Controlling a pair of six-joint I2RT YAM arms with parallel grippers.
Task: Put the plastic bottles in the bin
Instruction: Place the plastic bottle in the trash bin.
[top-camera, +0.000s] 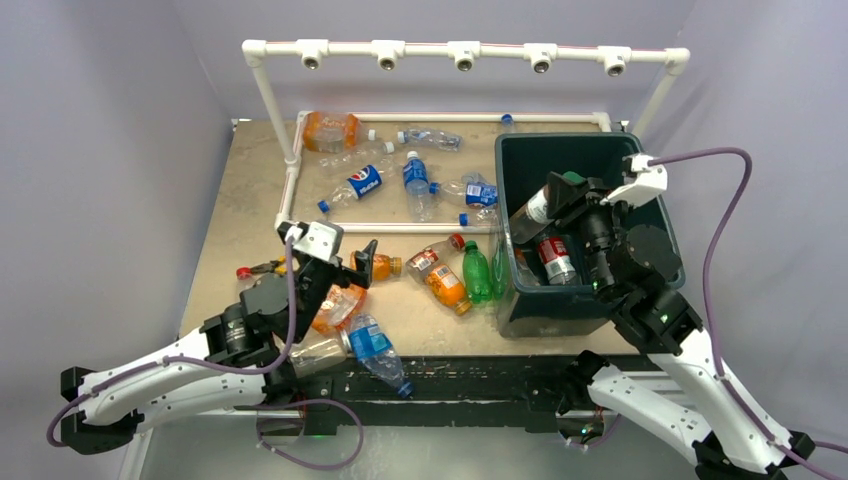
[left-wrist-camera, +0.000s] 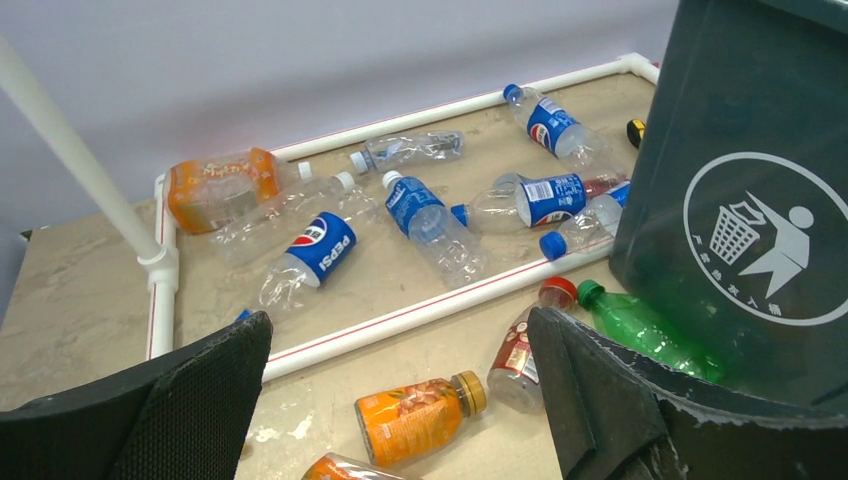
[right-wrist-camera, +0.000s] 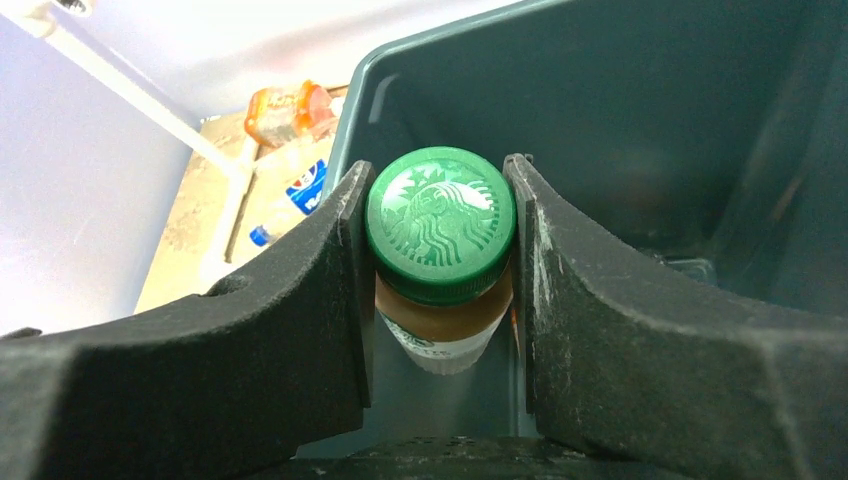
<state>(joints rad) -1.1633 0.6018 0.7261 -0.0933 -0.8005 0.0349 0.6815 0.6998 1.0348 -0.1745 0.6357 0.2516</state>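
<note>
Since the green-capped bottle (right-wrist-camera: 440, 235) is the piece in hand, log it first. It is dark brown below the cap with a white label at the shoulder. It hangs inside the mouth of the bin (top-camera: 560, 142), centre right of the top view, with its body slanted down toward the bin's left wall.

You cannot tell whether the brown is contents or tinted plastic, so treat it as possibly heavier than the empties. Cap and neck look stiff, which makes them the soundest place to hold, and the hold sits there.

Right pincer (right-wrist-camera: 440, 200): narrow, both pads pressed on the cap's sides, the bottle hanging below them. On a round cap the body may swing; judgement only. A red-labelled bottle (top-camera: 553, 258) lies on the bin floor beneath.

Left pincer (left-wrist-camera: 400, 322): spread wide and holding nothing, over the desk (top-camera: 240, 220) at lower left of the top view.

- **Just ahead, in its wrist view:** an orange juice bottle (left-wrist-camera: 420, 415) lies at lower centre.
- **To the right, beside the bin wall:** a red-capped bottle (left-wrist-camera: 525, 350) and a green bottle (left-wrist-camera: 640, 325).

These look light, thin-walled and apt to roll or dent. You would do best to take them across the body or at the neck.

More bottles, a Pepsi bottle (left-wrist-camera: 320, 245) among them, lie inside the white pipe frame (top-camera: 400, 228) at upper centre.
</note>
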